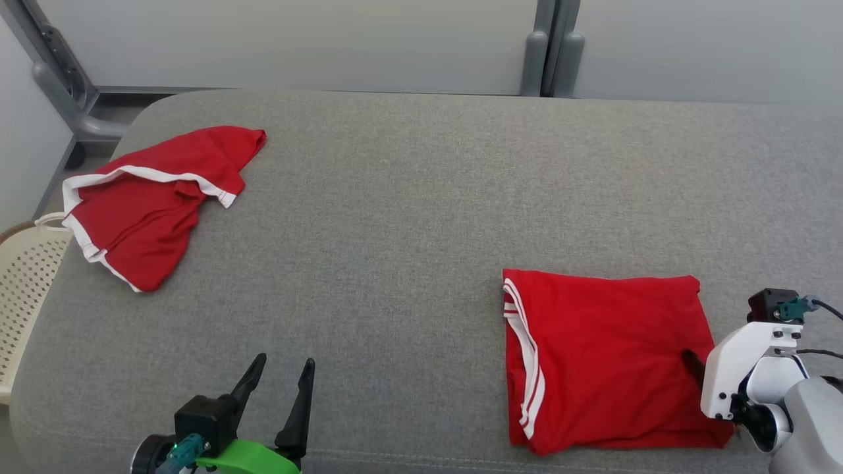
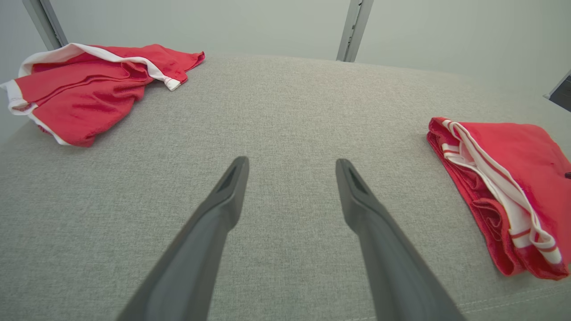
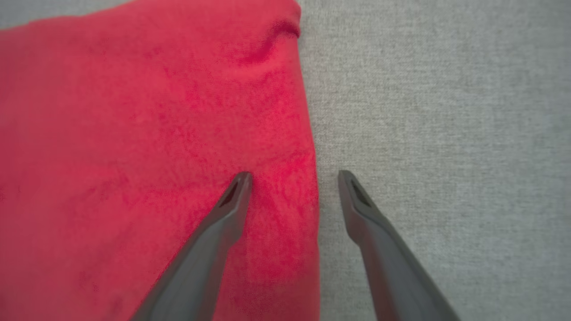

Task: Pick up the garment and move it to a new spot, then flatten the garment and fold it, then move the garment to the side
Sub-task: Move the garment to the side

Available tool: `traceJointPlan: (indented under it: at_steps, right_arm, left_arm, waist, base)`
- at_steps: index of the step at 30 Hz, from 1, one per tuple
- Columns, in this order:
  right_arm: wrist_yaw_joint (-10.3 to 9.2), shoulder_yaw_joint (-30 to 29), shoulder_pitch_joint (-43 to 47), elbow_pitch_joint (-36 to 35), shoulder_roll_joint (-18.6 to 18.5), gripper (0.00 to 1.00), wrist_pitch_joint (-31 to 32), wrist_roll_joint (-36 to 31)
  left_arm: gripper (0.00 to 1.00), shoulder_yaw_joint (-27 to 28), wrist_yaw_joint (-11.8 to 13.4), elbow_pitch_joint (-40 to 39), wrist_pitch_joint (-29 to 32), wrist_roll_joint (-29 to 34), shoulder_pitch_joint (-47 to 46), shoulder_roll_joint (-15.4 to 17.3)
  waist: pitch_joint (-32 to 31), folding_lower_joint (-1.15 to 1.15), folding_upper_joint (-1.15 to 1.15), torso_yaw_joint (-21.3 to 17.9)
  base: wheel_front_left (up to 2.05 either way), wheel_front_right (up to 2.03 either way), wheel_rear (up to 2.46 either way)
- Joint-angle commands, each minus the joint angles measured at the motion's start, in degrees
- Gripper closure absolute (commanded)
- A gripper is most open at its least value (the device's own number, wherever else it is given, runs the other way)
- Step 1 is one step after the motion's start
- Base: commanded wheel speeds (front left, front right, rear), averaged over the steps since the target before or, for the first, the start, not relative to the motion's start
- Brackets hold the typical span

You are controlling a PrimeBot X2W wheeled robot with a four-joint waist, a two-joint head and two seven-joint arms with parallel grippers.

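A red garment with white stripes [image 1: 606, 355] lies folded into a neat rectangle at the front right of the grey padded surface [image 1: 408, 197]. It also shows in the left wrist view [image 2: 504, 187]. My right gripper [image 1: 698, 365] hovers open over its right edge. In the right wrist view the gripper [image 3: 294, 178] straddles that edge of the red cloth [image 3: 134, 133], one finger over the cloth and one over bare grey fabric. My left gripper [image 1: 284, 361] [image 2: 292, 161] stands open and empty at the front left. A second red garment [image 1: 151, 197] [image 2: 89, 84] lies crumpled at the far left.
A cream perforated basket [image 1: 26, 276] stands off the surface's left edge. Pale wall panels and a grey metal frame [image 1: 537, 59] run along the back. Bare grey fabric spreads between the two garments.
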Motion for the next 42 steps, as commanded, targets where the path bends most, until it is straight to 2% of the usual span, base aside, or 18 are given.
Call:
traceJointPlan:
  at_steps: [1,2,3,4,5,16,23,27,33,42]
  right_arm:
    - [-0.01,0.5,-0.9,1.1,-0.7,0.00,-0.6,0.1]
    - [-0.01,0.9,-1.1,1.8,-0.7,0.14,-0.7,0.1]
    - [-0.01,1.0,-1.4,2.6,-0.5,0.60,-0.8,0.4]
    - [-0.01,1.0,-1.7,3.3,-0.4,0.92,-0.8,0.6]
    - [-0.01,1.2,-1.9,4.0,-0.5,1.00,-0.9,0.6]
    - [-0.05,4.5,-4.3,6.5,-1.8,1.00,-3.8,1.2]
    - [-0.05,7.4,-7.9,6.4,-2.3,1.00,-4.9,1.5]
    - [-0.05,9.3,-11.6,6.9,-2.1,1.00,-5.5,1.2]
    - [-0.05,13.6,-19.5,8.9,-1.4,1.00,-6.5,-0.1]
    - [-0.04,14.5,-28.9,14.6,-1.7,1.00,-11.4,-0.5]
  left_arm:
    - [0.00,0.1,0.3,-0.4,0.0,0.3,-1.1,0.4]
    - [0.00,0.1,0.4,-0.5,0.0,0.4,-1.3,0.4]
    - [0.00,0.1,0.4,-0.5,-0.1,0.4,-1.4,0.4]
    - [0.00,0.1,0.4,-0.5,-0.1,0.5,-1.5,0.3]
    - [0.00,0.1,0.5,-0.6,-0.2,0.4,-1.6,0.2]
    - [0.00,1.3,1.9,-0.8,-1.1,-0.2,-2.2,-0.7]
    - [0.00,1.7,2.0,-1.6,-1.5,-0.3,-2.7,-1.0]
    - [0.00,1.2,1.6,-1.6,-1.6,-0.2,-3.2,-1.4]
    - [0.00,0.9,1.3,-1.5,-1.6,0.3,-4.4,-1.4]
    - [0.00,-0.6,0.1,-1.2,-1.0,1.6,-7.6,-1.3]
  waist:
    - [0.8,0.00,0.00,0.5]
    - [1.1,0.00,0.00,0.6]
    - [1.2,0.00,0.00,0.7]
    - [1.4,0.00,0.00,0.7]
    - [1.5,0.00,0.00,0.8]
    - [1.2,0.00,0.00,0.2]
    - [1.2,0.00,0.00,-2.1]
    - [2.1,0.00,0.00,-4.7]
    - [5.0,0.00,0.00,-11.2]
    - [9.4,0.00,0.00,-17.6]
  base:
    - [0.00,0.00,0.00]
    - [0.00,0.00,0.00]
    - [0.00,0.00,0.00]
    - [0.00,0.00,0.00]
    - [0.00,0.00,0.00]
    - [0.00,0.00,0.00]
    - [0.00,0.00,0.00]
    - [0.00,0.00,0.00]
    - [0.00,0.00,0.00]
    - [0.00,0.00,0.00]
